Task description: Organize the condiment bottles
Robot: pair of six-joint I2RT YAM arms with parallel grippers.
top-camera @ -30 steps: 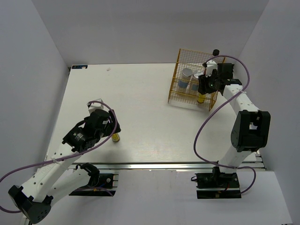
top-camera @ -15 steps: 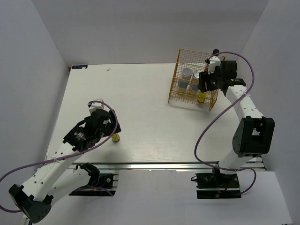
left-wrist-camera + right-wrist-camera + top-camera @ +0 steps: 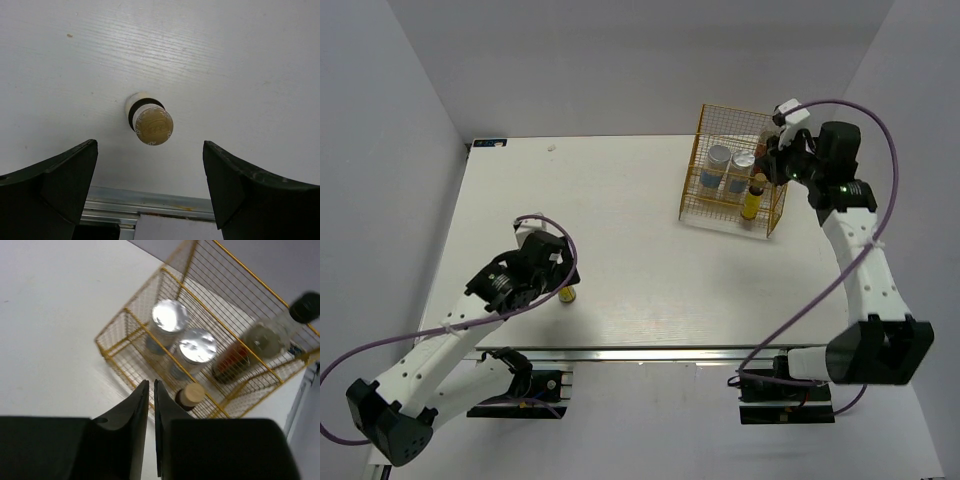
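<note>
A tiny brown bottle (image 3: 566, 294) with a tan cap (image 3: 153, 126) stands alone on the table near the front edge. My left gripper (image 3: 558, 276) (image 3: 149, 151) hovers over it, open, a finger on each side and clear of the cap. The yellow wire rack (image 3: 698, 190) holds two silver-topped white cylinders (image 3: 170, 316) (image 3: 197, 345), a second tan-capped tiny bottle (image 3: 191, 393) and the amber red-labelled bottle (image 3: 231, 359). My right gripper (image 3: 770, 160) (image 3: 151, 383) hangs above the rack's right side, shut and empty.
The rack (image 3: 131, 315) stands at the table's back right, close to the right wall. An aluminium rail (image 3: 150, 202) runs along the front table edge just below the lone bottle. A small blue-and-white tag (image 3: 488, 143) lies at the back left corner.
My right gripper has lifted up and back out of the rack and closed its jaws, leaving the tan-capped bottle inside. The left arm shifted slightly over the lone bottle.
</note>
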